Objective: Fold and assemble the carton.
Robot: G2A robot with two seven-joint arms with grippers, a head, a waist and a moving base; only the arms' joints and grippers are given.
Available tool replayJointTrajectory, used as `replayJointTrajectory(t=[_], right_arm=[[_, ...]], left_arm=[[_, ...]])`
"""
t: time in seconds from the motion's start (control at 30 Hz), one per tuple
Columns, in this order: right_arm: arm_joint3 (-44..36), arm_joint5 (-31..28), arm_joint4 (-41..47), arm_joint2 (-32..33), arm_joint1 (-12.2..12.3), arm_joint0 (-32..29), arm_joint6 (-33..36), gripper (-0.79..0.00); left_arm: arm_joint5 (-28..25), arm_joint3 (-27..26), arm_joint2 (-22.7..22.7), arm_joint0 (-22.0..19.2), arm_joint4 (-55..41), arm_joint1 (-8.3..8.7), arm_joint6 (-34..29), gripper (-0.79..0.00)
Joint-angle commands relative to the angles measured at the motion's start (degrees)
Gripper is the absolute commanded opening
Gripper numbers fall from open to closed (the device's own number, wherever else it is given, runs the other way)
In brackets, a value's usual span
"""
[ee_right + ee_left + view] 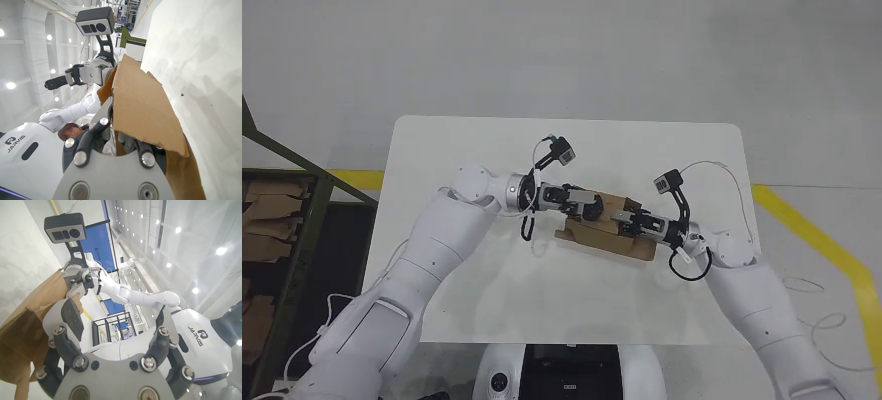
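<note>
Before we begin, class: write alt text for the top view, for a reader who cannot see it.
A partly folded brown cardboard carton at the middle of a white rectangular table, with the left hand at one end and the right hand at the other.

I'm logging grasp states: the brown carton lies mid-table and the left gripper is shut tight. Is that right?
No. The left gripper is open: the left wrist view shows its fingers spread wide apart, one beside the carton. The brown carton does lie in the middle of the table.
</note>
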Motion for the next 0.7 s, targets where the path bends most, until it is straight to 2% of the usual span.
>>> replayJointTrajectory(t=[0.0,0.37,0.67], right_arm=[[0.0,-0.2,0.3,0.4,0.1,-0.2,-0.2,-0.785],[-0.6,-0.9,2.0,2.6,0.5,-1.6,-0.4,-0.785],[-2.8,-0.5,2.9,2.9,0.7,-3.0,1.0,-0.785]], left_arm=[[-0.6,-0.3,-0.7,0.3,-0.7,0.09,0.6,0.0],[-1.8,-2.1,-5.5,3.1,-3.2,1.44,1.8,0.0],[-1.9,-0.9,-6.8,3.7,-2.8,1.85,1.9,0.0]])
